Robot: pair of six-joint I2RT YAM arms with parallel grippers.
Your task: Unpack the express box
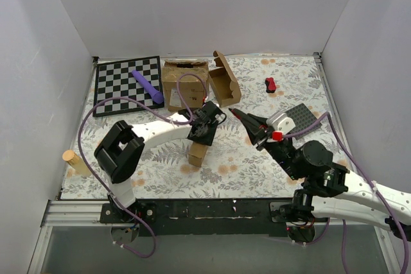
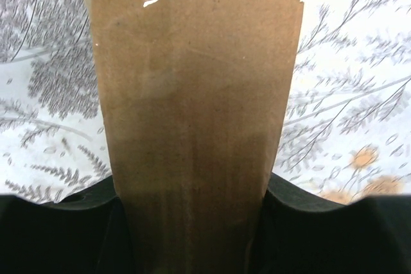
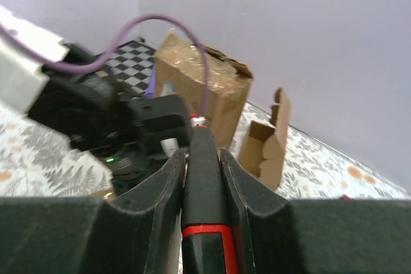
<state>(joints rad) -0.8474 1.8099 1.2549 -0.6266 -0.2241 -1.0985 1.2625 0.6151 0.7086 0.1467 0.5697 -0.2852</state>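
Observation:
The express box (image 1: pixel 198 153), a small flat brown cardboard mailer, lies lengthwise on the floral table (image 1: pixel 160 165). My left gripper (image 1: pixel 201 137) is shut on it from above. In the left wrist view the express box (image 2: pixel 192 94) fills the middle, with the left gripper (image 2: pixel 192 229) clamped on its two sides and its lid closed. My right gripper (image 1: pixel 255 129) is shut on a black and red cutter (image 1: pixel 244 120) whose tip points left toward the left wrist. The right wrist view shows the cutter (image 3: pixel 205 184) pinched in the right gripper (image 3: pixel 202 158).
A larger brown carton (image 1: pixel 185 81) and an open small mailer (image 1: pixel 225 81) stand at the back. A checkerboard (image 1: pixel 125 88) with a purple cylinder (image 1: pixel 148 86) lies back left. A red piece (image 1: pixel 271 84), a grey plate (image 1: pixel 300 119) and a wooden cylinder (image 1: pixel 76 162) lie around.

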